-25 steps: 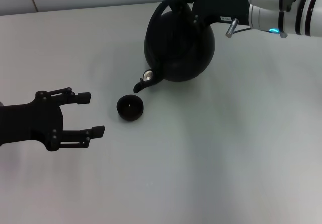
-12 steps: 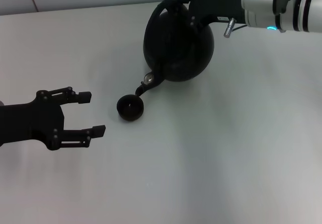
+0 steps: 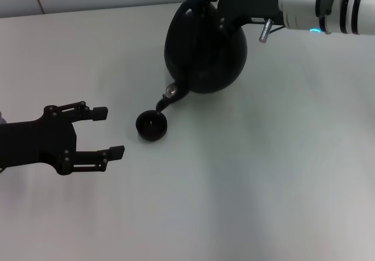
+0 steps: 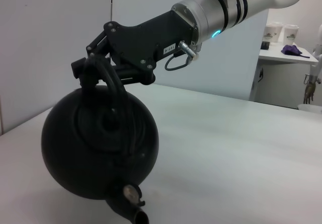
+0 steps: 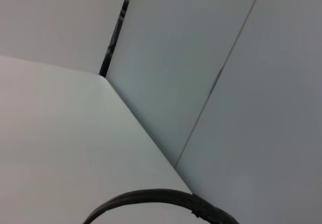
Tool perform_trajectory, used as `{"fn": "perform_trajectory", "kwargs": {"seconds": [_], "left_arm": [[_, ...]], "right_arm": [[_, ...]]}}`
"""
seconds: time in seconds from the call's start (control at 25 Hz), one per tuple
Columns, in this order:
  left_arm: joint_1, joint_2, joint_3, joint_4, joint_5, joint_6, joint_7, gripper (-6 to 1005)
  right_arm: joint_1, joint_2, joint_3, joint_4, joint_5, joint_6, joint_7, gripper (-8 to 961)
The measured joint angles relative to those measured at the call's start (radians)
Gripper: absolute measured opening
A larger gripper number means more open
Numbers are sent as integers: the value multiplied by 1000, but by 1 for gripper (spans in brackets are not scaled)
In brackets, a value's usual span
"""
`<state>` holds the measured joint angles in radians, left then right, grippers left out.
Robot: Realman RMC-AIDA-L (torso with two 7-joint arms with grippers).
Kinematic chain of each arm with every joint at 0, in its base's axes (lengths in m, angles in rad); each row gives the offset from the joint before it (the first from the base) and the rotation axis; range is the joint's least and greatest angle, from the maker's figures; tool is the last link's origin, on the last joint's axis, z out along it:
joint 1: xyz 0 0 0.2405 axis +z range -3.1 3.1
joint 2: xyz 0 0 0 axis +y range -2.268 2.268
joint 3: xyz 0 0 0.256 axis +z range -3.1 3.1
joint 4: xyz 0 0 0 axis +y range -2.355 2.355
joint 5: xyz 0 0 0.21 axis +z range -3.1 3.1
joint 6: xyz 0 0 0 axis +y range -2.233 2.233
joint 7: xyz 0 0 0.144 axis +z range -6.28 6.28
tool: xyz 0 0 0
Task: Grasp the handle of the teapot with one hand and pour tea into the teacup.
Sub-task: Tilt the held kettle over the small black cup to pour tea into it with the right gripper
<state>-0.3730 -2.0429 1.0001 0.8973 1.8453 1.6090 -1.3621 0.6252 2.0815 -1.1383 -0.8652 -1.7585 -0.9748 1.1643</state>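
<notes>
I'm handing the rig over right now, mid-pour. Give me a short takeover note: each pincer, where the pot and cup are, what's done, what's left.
Right pincer: shut on the handle, holding the teapot tipped forward at the far side of the table.
Left pincer: open, empty, hovering near-left of the teacup, apart from it.
Spout: angled down, its tip just over the teacup's far rim.
Done: handle grasped, pot tilted and lined up with the cup.
Left: finish the pour, no tea stream can be made out; then set the pot upright and release.
</notes>
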Motion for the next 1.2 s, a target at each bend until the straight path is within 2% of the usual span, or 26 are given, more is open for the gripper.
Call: {"fn": "perform_trajectory", "kwargs": {"seconds": [1.2], "left_arm": [[0,-5,0,0,0,-7,0,859]], "right_arm": [[8,-1,-18,-26,-30,2,0,124]]}}
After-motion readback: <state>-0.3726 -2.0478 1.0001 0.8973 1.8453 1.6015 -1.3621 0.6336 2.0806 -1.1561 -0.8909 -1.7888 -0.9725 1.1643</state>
